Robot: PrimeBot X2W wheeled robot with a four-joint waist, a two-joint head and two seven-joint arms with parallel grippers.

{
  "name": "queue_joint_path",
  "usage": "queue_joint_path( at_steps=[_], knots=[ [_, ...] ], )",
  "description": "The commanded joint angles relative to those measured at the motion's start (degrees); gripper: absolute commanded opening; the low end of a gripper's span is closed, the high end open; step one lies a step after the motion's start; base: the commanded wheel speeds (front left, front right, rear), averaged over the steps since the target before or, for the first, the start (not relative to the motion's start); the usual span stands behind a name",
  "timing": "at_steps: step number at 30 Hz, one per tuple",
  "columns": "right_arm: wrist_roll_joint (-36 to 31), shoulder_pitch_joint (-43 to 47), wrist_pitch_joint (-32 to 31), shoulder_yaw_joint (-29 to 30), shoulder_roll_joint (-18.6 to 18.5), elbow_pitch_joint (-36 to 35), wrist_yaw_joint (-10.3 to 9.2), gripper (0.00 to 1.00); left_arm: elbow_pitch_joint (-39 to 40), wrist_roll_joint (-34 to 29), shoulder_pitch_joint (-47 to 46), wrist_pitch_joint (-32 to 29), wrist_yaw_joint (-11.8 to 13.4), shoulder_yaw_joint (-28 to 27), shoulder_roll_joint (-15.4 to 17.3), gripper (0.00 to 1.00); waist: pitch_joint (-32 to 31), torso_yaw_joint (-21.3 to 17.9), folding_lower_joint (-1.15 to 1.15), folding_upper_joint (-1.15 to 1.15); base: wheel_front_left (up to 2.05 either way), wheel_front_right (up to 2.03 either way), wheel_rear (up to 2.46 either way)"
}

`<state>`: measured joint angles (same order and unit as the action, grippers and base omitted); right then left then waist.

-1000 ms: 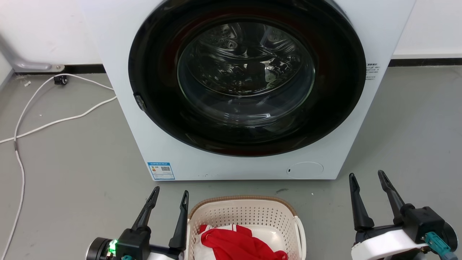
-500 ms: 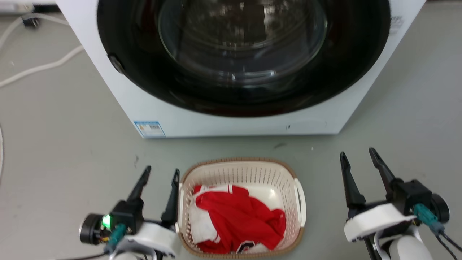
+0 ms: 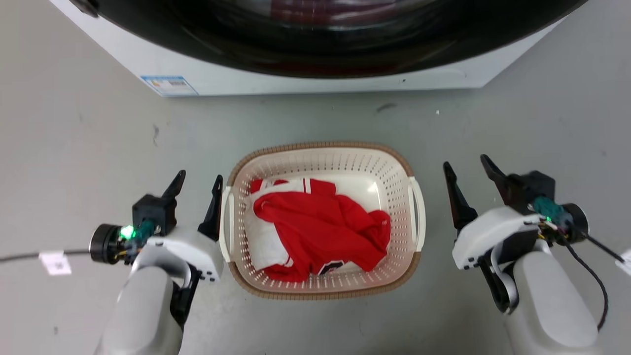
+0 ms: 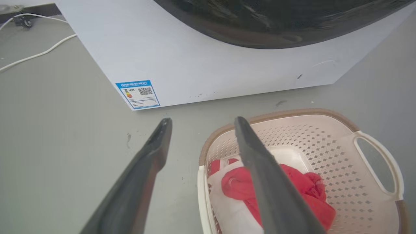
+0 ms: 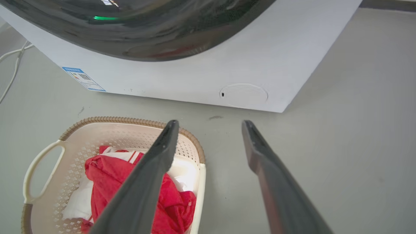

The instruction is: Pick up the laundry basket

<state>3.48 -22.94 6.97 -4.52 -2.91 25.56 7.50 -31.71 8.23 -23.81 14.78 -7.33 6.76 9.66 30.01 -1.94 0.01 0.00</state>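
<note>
The laundry basket [image 3: 345, 165] sits on the floor [image 3: 74, 148] in front of the washing machine [image 3: 315, 85], squarely between the two arms. Its long axis runs side to side, so one white handle faces each pincer. The left pincer [image 3: 199, 176], released and empty, has its inner finger [image 3: 215, 202] just beside the left handle [image 3: 226, 222], while the right pincer [image 3: 465, 161], likewise spread and holding nothing, stands off from the right handle [image 3: 420, 214] across a strip of bare floor. The basket is cream-white perforated plastic with a brown braided-look rim [image 3: 320, 146], and a crumpled red-and-white garment [image 3: 320, 222] lies inside.
</note>
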Motion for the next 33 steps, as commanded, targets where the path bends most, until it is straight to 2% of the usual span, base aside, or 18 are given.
queue_joint_path(
  at_steps=[1,4,8,11,14,25,33],
  knots=[
    [0.32,-1.63,-0.71,-0.58,0.05,1.5,-0.02,1.0,-1.72,0.47,-1.98,-0.39,-0.11,0.42,0.26,1.0,2.88,0.02,-0.01,0.0,0.0,0.0,0.0],
    [-0.72,-5.39,-3.5,-1.74,0.03,6.79,-0.03,1.0,-8.1,2.75,-6.23,-2.95,-0.14,3.22,0.93,1.0,5.03,0.01,-0.01,0.0,0.0,0.0,0.0],
    [2.14,-9.72,-7.17,-2.16,0.03,13.77,-0.03,1.0,-14.38,6.87,-11.24,-5.8,-0.15,8.42,2.16,1.0,7.71,0.23,-0.01,0.0,0.0,0.0,0.0],
    [0.13,-13.05,-9.31,-2.69,0.04,18.39,-0.03,1.0,-18.31,10.19,-14.32,-8.18,-0.16,11.07,2.88,1.0,9.71,0.35,-0.01,0.0,0.0,0.0,0.0],
    [2.84,-15.6,-11.19,-3.14,0.02,22.59,-0.03,1.0,-20.83,12.97,-16.71,-9.77,-0.16,14.37,3.31,1.0,11.44,0.81,-0.01,0.0,0.0,0.0,0.0],
    [5.62,-25.04,-14.43,-6.38,0.02,34.63,-0.03,1.0,-23.74,23.87,-22.83,-16.21,-0.16,27.04,6.21,1.0,15.73,1.78,-0.01,0.0,0.0,0.0,0.0],
    [7.07,-28.92,-15.06,-8.31,0.02,39.99,-0.03,1.0,-23.47,30.33,-25.85,-19.96,-0.17,35.57,8.14,1.0,17.42,2.2,-0.01,0.0,0.0,0.0,0.0]
  ],
)
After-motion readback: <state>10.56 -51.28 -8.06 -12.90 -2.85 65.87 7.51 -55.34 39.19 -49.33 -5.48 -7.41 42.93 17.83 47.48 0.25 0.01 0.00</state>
